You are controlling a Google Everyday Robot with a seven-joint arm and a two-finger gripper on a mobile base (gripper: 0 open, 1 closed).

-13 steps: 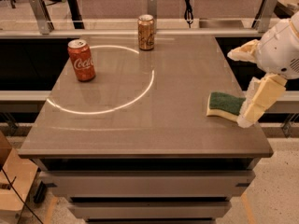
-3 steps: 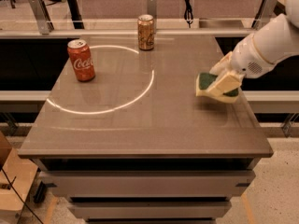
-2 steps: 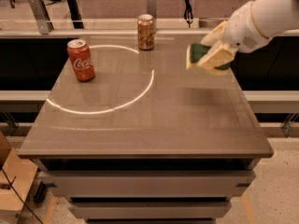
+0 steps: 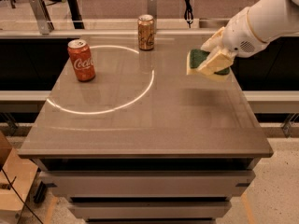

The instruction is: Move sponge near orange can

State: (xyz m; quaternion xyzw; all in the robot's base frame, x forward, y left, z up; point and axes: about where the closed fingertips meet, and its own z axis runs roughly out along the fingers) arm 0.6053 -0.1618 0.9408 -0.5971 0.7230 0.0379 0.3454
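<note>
The sponge [image 4: 196, 58], dark green over pale yellow foam, hangs tilted above the right side of the desk [image 4: 140, 125], pinched in the gripper [image 4: 211, 63] with the jaws closed on it. The orange can [image 4: 146, 32], tan with a silver top, stands upright near the desk's far edge, well apart from the sponge.

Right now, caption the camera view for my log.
Gripper holds sponge above table's right side; orange can at far edge, Coca-Cola can left.

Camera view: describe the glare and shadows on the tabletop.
Camera view: a bright ring-shaped glare arcs across the table beside the red can; a soft shadow lies below the sponge held aloft by the pincer at right.
</note>
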